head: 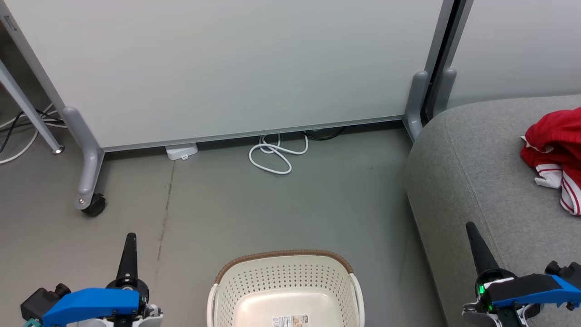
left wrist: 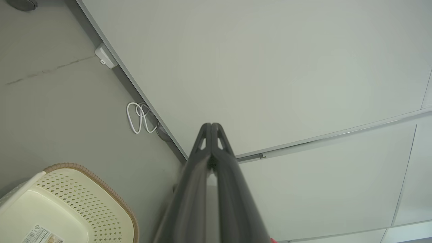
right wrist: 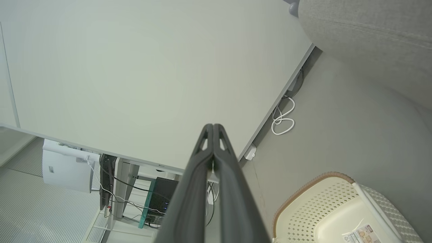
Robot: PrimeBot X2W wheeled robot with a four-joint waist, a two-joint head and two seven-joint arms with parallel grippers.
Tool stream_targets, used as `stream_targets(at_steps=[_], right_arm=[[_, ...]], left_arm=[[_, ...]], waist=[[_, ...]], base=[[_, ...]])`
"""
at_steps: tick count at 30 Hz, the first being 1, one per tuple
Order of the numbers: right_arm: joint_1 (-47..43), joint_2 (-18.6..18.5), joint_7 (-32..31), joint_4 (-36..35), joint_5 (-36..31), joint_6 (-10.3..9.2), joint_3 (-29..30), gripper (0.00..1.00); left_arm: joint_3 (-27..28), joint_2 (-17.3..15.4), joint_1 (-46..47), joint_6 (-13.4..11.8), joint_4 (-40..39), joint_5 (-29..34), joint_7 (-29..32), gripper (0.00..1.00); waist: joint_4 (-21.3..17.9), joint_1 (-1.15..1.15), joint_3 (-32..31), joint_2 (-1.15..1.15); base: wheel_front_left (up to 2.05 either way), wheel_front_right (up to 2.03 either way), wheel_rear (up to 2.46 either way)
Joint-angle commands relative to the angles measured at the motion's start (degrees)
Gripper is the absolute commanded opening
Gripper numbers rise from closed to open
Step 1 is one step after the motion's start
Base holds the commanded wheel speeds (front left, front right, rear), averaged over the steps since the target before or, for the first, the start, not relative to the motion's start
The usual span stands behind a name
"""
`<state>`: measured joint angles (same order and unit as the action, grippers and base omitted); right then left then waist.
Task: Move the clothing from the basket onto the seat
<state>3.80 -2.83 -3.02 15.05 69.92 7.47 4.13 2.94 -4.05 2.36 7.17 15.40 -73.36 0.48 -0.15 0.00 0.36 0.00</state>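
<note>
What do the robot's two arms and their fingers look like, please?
Both the left gripper and the right gripper have long, tapering dark grey fingers with small triangular cut-outs near the tips. Each wrist wears a bright blue cover over black and white parts; a small green light glows on the right one.

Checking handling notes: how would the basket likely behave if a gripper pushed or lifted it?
The basket is probably light: thin perforated plastic, nothing visible inside. Likely stiff, since its walls stand unsupported. A push would probably slide it on the smooth floor.
</note>
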Motion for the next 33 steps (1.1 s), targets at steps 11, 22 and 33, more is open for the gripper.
stream_targets(at_steps=[11, 22, 33], right_arm=[[1.5, -0.1, -1.0, -0.8, 6.2, 0.04, 0.8, 0.00], [2.0, -0.1, -1.9, -0.9, 11.5, 0.04, 1.3, 0.00], [2.4, -0.1, -2.6, -1.0, 16.3, 0.04, 1.8, 0.00]], left_arm=[[1.1, 0.1, 2.1, 0.4, -0.8, -5.3, 1.7, 0.00], [1.8, 0.4, 2.8, 0.4, -1.0, -9.8, 3.1, 0.00], [2.6, 0.6, 3.4, 0.5, -1.2, -13.9, 4.4, 0.00]], waist=[[0.0, 0.00, 0.0, 0.00], [0.1, 0.00, -0.1, 0.00], [0.1, 0.00, -0.1, 0.00]], base=[[0.00, 0.00, 0.00], [0.00, 0.00, 0.00], [0.00, 0.00, 0.00]])
